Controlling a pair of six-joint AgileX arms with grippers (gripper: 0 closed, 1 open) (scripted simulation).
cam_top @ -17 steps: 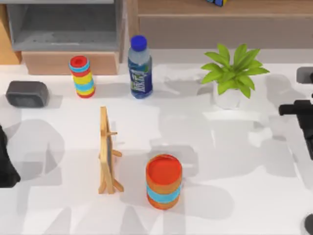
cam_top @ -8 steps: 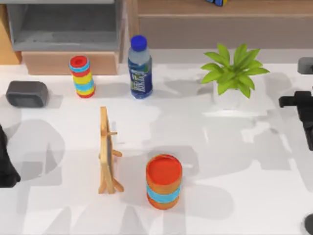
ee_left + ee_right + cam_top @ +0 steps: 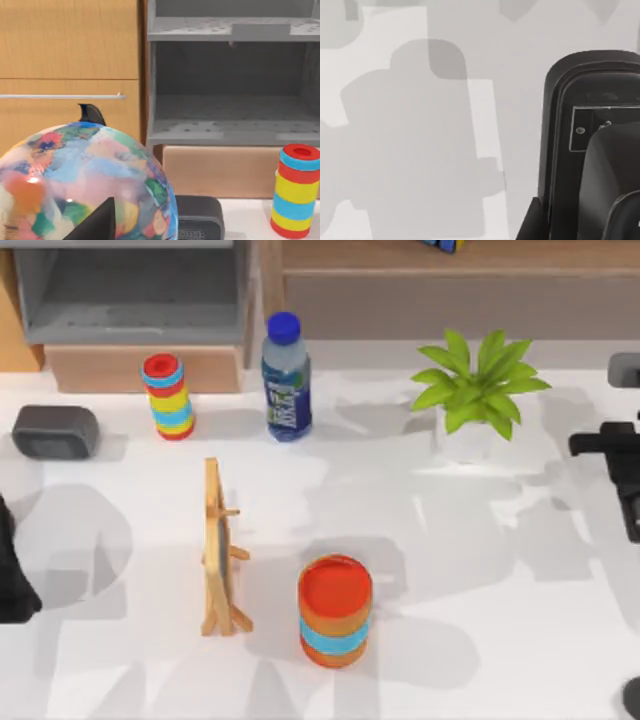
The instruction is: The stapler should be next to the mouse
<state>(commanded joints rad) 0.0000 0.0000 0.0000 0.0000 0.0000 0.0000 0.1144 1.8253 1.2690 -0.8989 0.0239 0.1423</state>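
The stapler [image 3: 559,150], slim and black with a small pale label, lies on the white table right beneath my right gripper in the right wrist view. In the top view my right gripper [image 3: 625,490] hangs at the table's right edge. The mouse [image 3: 633,698] shows as a curved dark edge at the near right corner, well apart from that gripper. My left gripper [image 3: 12,585] stays parked at the left edge.
From the left stand a dark grey box [image 3: 55,431], a striped can [image 3: 168,396], a bottle [image 3: 286,377] and a plant [image 3: 478,390]. A wooden easel [image 3: 220,550] and a wider striped can [image 3: 335,610] occupy the middle. A globe [image 3: 85,185] sits close to my left gripper.
My right arm has shifted slightly toward the far side. Everything else holds still.
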